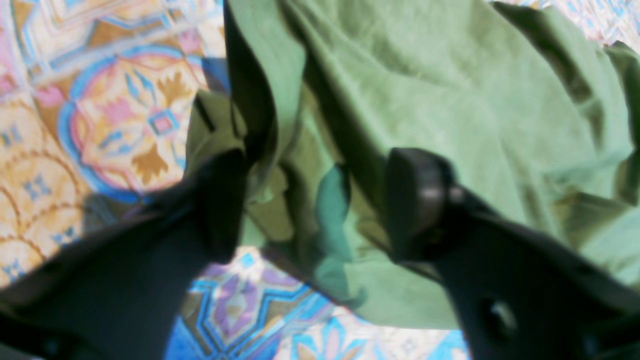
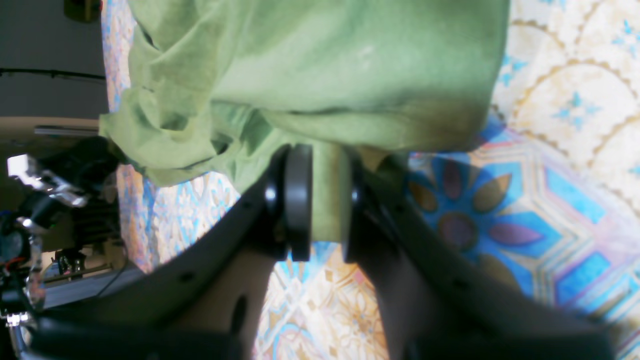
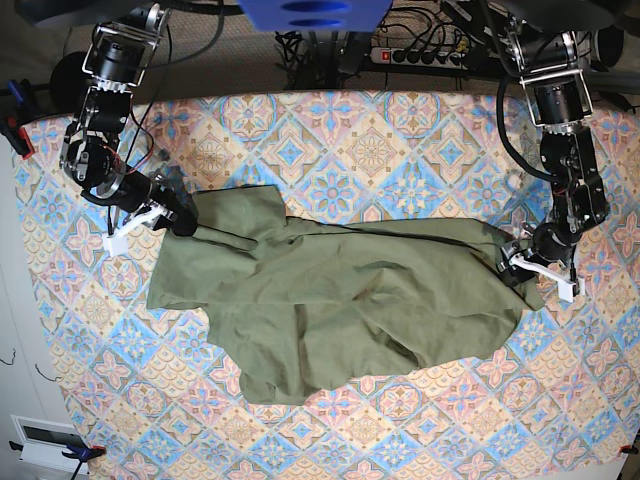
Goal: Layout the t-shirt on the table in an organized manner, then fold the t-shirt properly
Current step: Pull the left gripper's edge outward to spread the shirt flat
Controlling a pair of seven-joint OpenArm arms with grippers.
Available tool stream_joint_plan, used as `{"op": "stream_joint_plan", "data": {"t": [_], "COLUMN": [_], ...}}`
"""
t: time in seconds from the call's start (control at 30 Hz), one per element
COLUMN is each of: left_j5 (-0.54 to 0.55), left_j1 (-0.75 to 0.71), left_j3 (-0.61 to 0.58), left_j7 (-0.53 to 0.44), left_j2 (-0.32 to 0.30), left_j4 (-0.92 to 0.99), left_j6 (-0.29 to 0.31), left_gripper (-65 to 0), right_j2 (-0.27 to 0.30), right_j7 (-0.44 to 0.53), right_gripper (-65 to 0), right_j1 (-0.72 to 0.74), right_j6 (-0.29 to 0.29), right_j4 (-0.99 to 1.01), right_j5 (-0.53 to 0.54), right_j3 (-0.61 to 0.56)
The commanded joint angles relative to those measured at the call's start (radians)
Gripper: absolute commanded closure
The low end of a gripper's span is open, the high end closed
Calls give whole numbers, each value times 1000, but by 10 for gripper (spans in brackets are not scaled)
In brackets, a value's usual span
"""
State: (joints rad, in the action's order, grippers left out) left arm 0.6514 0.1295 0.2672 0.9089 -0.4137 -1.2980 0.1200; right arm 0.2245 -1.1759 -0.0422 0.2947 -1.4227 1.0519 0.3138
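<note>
Still in layout: t-shirt lies rumpled mid-counter. Right gripper jaws clenched on a fabric fold at scene-left; left gripper jaws apart, straddling the right edge. Next move probably needs that edge gripped, then stretched flat.

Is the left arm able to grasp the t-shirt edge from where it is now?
Probably yes. The left gripper stands open right at the t-shirt edge, cloth lies between its fingers, and nothing on the table blocks it.
</note>
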Motion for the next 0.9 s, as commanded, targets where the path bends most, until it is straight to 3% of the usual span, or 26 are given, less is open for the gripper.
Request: {"op": "stream_joint_plan", "data": {"t": [0.0,0.13,0.37,0.43,0.63,0.87], "left_j5": [11,9,9,9,11,46], "left_j1": [19,23,46,46,46,-40], "left_j3": [4,4,-3,-4,-47,-13], "left_j7": [-17,-18,-58,-58,-80,-12], "left_j2": [-23,-43,-55,-57,-75,-144], "left_j4": [-15,-1,94,99,99,-44], "left_j6": [5,5,5,5,7,25], "left_gripper": [-334,-291,-283,-242,0,0], "right_j2": [16,16,16,16,16,16], "right_j7": [12,12,12,12,12,12], "right_gripper": [-95,-95,-95,-95,-95,-95], "right_j1": [15,15,15,15,15,15], "right_j6": [8,8,8,8,8,8], "right_j4": [-19,-19,-19,-19,-19,-19], "right_j5": [24,24,24,24,24,24], "right_j3": [3,3,3,3,3,5]}}
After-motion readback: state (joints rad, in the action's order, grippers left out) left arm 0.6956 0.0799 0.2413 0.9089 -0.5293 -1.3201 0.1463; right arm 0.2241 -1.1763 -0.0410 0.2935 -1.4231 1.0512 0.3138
